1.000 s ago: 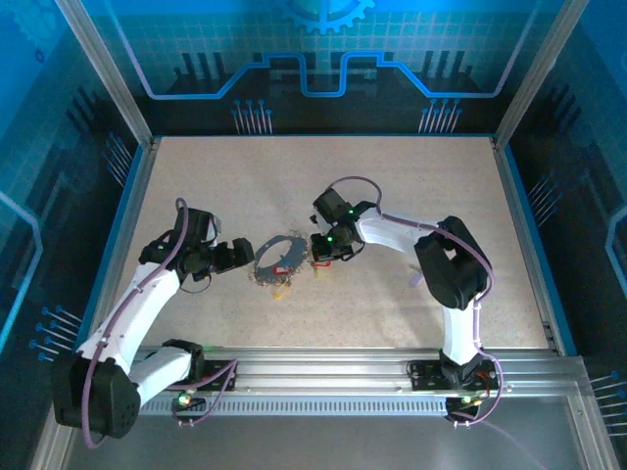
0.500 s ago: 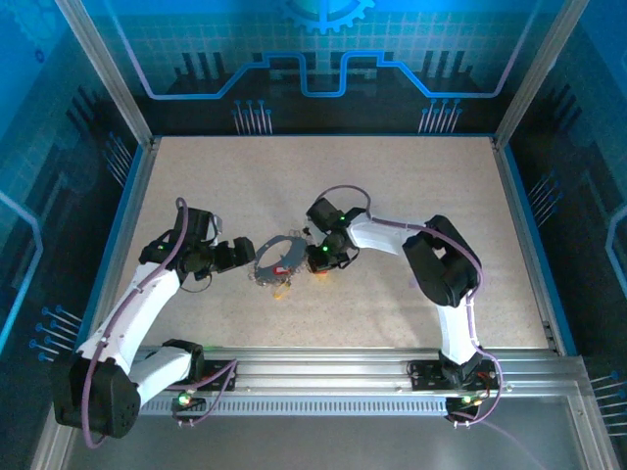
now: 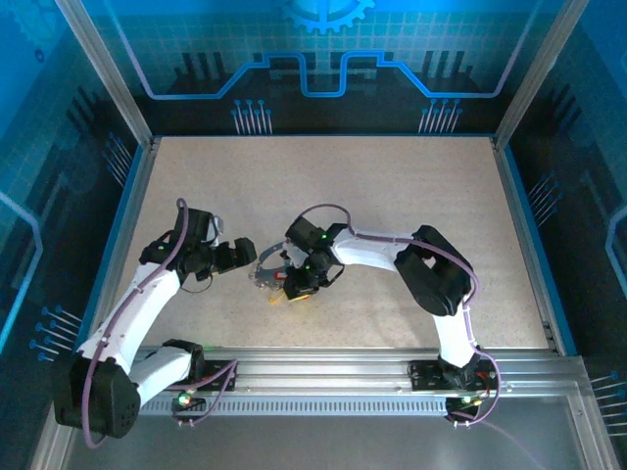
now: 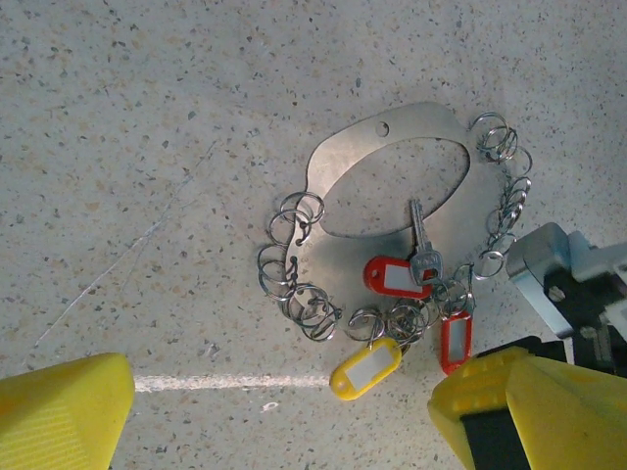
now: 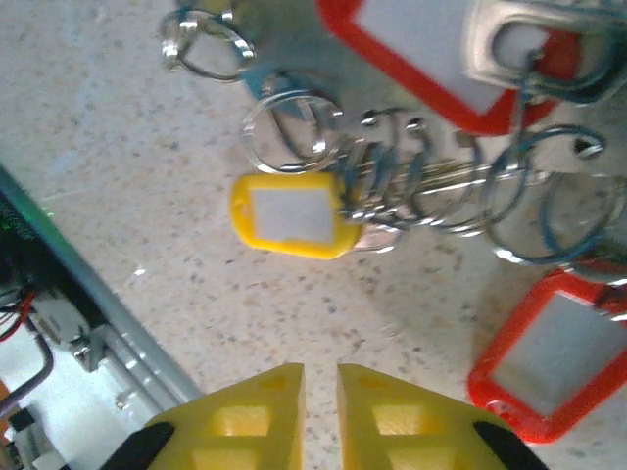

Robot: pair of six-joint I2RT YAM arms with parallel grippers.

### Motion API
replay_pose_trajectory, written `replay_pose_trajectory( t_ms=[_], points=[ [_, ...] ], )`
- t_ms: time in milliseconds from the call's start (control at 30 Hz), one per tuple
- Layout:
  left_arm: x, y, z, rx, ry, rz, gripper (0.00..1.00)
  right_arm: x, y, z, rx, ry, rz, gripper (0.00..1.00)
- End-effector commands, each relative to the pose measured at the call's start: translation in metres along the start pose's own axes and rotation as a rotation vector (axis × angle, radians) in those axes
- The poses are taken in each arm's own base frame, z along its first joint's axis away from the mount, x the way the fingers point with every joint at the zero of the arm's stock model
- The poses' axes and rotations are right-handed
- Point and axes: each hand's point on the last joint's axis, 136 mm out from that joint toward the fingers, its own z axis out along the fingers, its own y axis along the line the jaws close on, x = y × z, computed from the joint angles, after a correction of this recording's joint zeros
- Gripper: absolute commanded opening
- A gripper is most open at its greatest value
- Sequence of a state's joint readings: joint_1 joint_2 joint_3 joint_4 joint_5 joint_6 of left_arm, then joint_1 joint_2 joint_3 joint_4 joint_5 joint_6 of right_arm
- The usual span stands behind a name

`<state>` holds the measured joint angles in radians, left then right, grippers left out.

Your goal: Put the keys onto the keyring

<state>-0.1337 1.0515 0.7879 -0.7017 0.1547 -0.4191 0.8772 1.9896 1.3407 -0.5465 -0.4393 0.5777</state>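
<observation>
Two empty claws: left claw (image 4: 284, 392) wide apart, right claw (image 5: 320, 382) barely ajar.

Tagged keys (image 4: 421, 243) along flat oval keyring (image 4: 411, 122)

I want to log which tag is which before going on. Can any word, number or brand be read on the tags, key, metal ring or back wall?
No text can be read anywhere.
Yellow tag: white insert, blank.
Two red tags: white inserts, blank.
Key: any stamp is too small to tell.
Metal ring: bare, one small hole, no marking visible.
Back wall: gear and line pattern, no words.
</observation>
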Motion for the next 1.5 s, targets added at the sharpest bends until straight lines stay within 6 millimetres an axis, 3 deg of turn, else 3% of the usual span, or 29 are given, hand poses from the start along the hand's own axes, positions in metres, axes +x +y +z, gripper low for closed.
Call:
replay_pose_trajectory(
  t_ms=[0, 200, 300, 500, 633, 1067, 1467],
  points=[
    [0.005, -0.003, 0.002, 0.031, 0.025, -0.003, 0.99, -0.008, 0.021, -0.041, -0.012, -0.096, -0.027, 0.22],
    [0.009, -0.030, 0.004, 0.186, 0.066, 0.024, 0.99, -0.030, -0.021, -0.103, 0.144, -0.311, -0.085, 0.36],
    [0.009, -0.032, 0.003, 0.197, 0.054, 0.033, 0.99, -0.037, -0.041, -0.111, 0.197, -0.334, -0.103, 0.34],
    [0.012, -0.034, 0.001, 0.204, 0.058, 0.046, 0.99, -0.047, -0.062, -0.096, 0.174, -0.290, -0.089, 0.34],
    [0.012, -0.035, 0.002, 0.203, 0.056, 0.054, 0.99, -0.048, -0.064, -0.075, 0.114, -0.244, -0.078, 0.40],
    [0.013, -0.036, 0.002, 0.204, 0.057, 0.062, 0.99, -0.044, -0.076, -0.033, 0.038, -0.196, -0.029, 0.38],
    [0.014, -0.037, 0.002, 0.206, 0.058, 0.069, 0.99, -0.044, -0.073, -0.027, 0.011, -0.205, -0.025, 0.31]
  ],
)
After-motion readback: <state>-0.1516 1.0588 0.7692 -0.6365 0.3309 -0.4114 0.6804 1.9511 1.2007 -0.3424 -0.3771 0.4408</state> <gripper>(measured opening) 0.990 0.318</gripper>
